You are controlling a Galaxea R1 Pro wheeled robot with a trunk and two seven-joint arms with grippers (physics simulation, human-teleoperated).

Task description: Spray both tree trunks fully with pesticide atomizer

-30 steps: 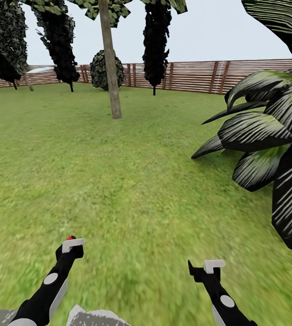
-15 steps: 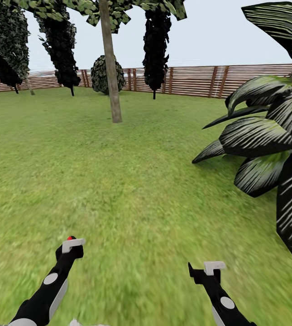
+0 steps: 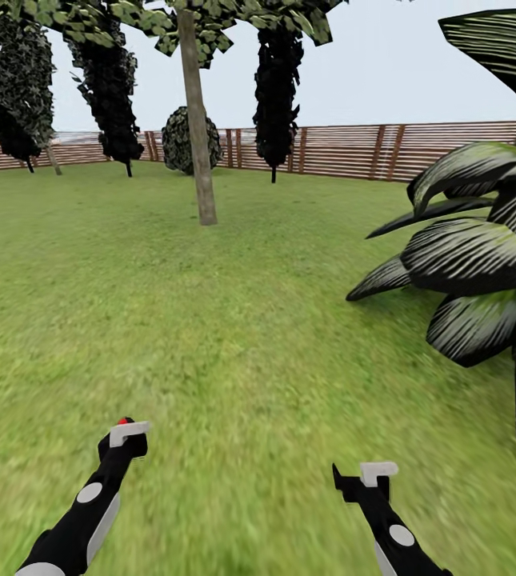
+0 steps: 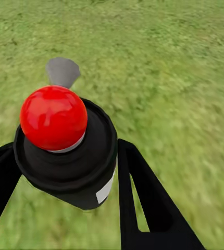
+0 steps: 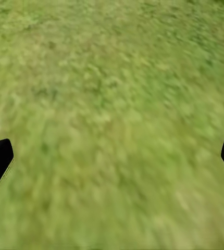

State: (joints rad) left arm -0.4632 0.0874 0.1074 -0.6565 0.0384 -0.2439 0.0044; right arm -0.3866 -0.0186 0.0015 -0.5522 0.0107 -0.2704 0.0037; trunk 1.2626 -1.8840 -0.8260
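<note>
Green grass lawn (image 3: 234, 320), brown slat fence (image 3: 346, 150) behind. View shifted since 1.0 s ago; thick pale tree trunk (image 3: 198, 120) sits lower. Left gripper (image 4: 65, 172) fingers clamp black red-capped atomizer (image 4: 65, 151), long axis upright, cap up. Right gripper (image 5: 112, 156) fingers spread, empty.

Bright, even, shadowless daylight; blurred grass (image 3: 234, 360)

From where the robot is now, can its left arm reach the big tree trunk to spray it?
Probably not yet. The left gripper holds the pesticide atomizer low over the grass, and the tree trunk stands far ahead across open lawn. Nothing blocks the way.
</note>
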